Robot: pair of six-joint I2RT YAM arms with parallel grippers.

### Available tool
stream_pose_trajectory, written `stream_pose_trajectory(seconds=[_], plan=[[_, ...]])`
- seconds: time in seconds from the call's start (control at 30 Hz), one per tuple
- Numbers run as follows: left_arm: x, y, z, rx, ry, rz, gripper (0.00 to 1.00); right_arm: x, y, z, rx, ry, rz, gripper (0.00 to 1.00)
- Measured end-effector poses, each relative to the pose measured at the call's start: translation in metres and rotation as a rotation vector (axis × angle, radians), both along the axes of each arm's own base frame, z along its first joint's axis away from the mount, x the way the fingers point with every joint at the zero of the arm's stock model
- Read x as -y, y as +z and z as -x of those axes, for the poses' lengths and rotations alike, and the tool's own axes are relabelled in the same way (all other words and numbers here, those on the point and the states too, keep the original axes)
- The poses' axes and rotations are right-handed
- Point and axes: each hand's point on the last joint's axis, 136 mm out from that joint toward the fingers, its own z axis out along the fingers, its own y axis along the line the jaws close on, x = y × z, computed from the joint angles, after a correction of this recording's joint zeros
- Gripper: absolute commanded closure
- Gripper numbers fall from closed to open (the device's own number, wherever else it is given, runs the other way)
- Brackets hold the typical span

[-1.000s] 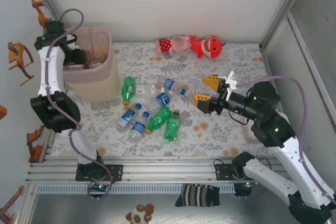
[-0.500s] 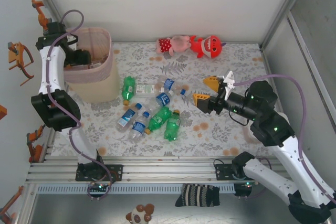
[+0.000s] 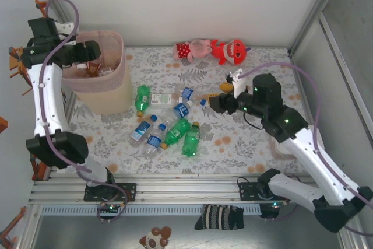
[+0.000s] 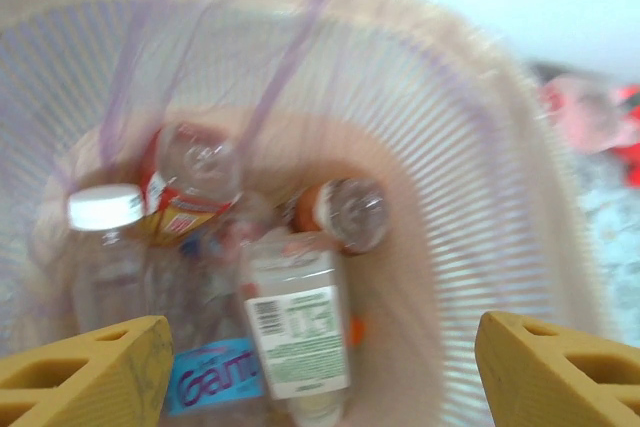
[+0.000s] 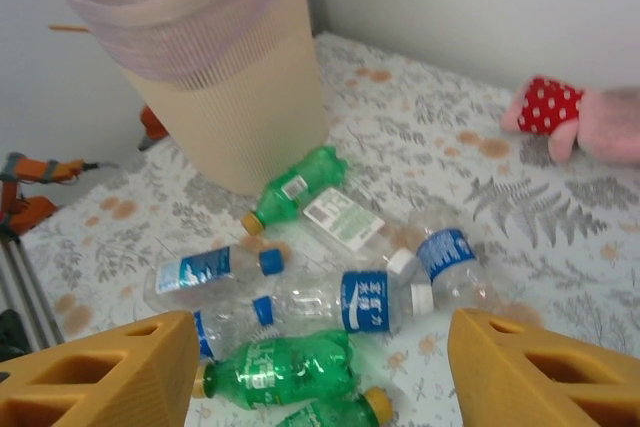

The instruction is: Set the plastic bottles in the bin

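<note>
The left arm [image 3: 44, 94] and the right arm [image 3: 303, 144] both have white rounded links joined by black joints. Each stands on a black base [image 3: 105, 191] at the lower edge of the top view, and a thin lilac cable [image 3: 58, 3] runs along each arm, while small green lights [image 3: 285, 121] glow on the right arm. The fingers [image 4: 90, 367] of the left gripper [image 4: 320, 347] and the right gripper [image 5: 322, 347] are thick yellow-orange blocks with triangular hollows.

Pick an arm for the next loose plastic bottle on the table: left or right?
Right. The right gripper is open, facing the pile, with the clear blue-labelled plastic bottle framed between its fingers. The left gripper, also open, hangs over the tall pink mesh bin, away from the pile.
</note>
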Motion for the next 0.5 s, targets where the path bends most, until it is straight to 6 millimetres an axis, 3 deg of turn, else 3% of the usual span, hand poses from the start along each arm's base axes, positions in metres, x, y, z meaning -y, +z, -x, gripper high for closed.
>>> stream_pose_trajectory(seconds=[0.17,0.5], plan=[[0.026,0.030,0.016,0.104,-0.066,0.128,0.21,-0.005,-0.040,-0.025,-0.117,-0.061,0.086,0.38],[0.073,0.035,0.053,0.172,-0.185,0.452,0.21,-0.013,-0.126,-0.066,-0.351,-0.163,0.276,0.43]])
